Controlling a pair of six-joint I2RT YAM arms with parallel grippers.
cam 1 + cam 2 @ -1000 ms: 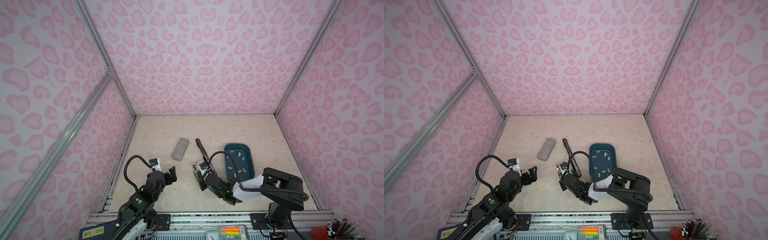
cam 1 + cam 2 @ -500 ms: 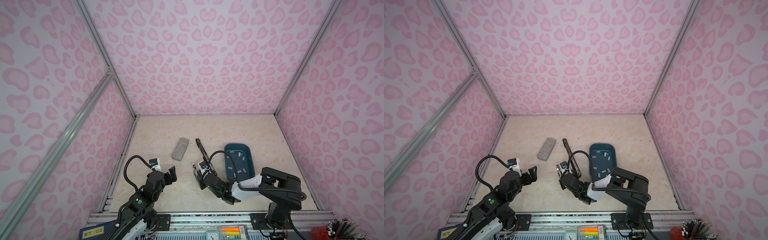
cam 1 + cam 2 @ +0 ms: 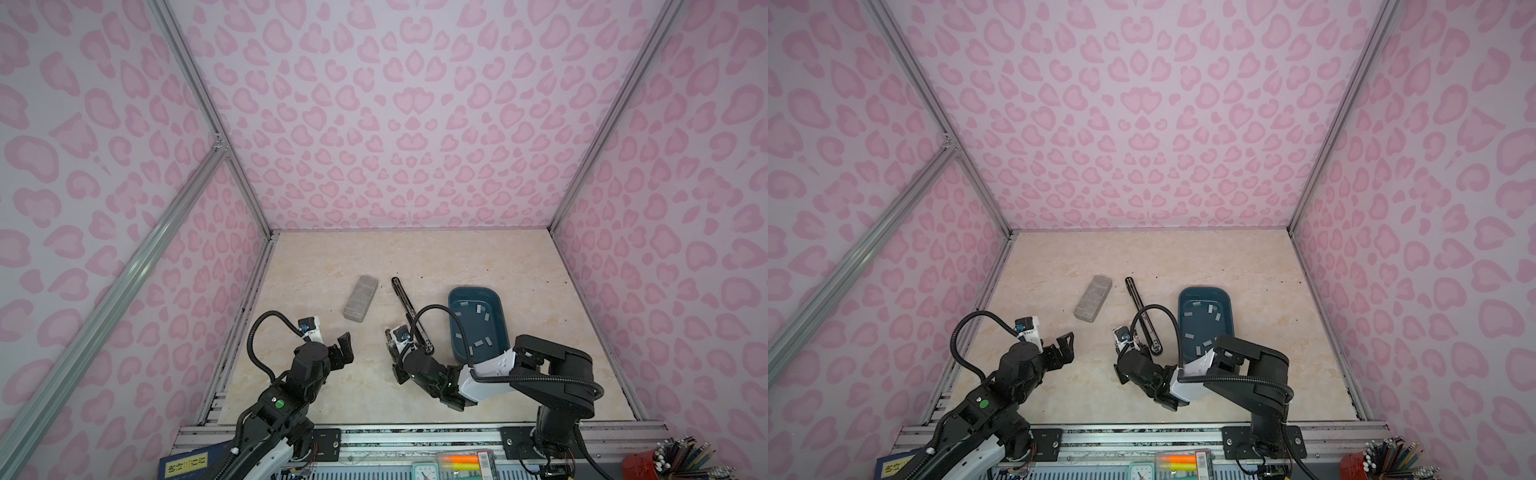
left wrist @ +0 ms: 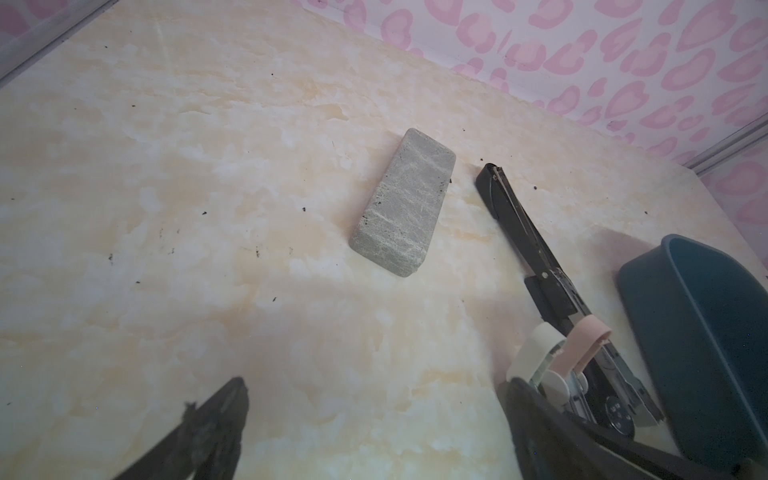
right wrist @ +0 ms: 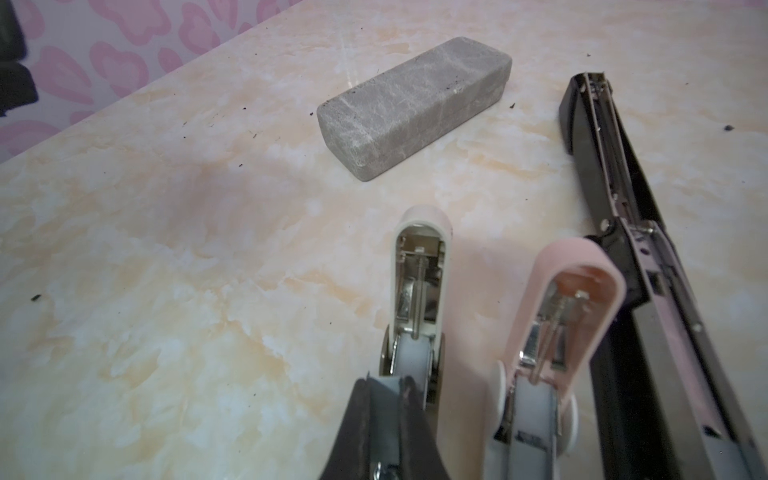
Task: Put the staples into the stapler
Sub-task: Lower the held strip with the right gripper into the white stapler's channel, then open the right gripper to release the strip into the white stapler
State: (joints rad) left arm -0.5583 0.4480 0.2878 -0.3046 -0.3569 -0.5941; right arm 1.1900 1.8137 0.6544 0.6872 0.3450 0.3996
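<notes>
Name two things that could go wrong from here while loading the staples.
The right gripper holds a staple strip over the opened white stapler, right beside the pink stapler; a swing could knock it.
The other staples lie flat and scattered in the blue tray; the open left gripper may fail to pinch one.

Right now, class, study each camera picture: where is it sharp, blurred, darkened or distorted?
In both top views, wide-angle perspective splays the frame rails and the corners darken; in the left wrist view, the grey block is sharp but the left gripper is blurred; in the right wrist view, the stapler softens nearer the lens.
</notes>
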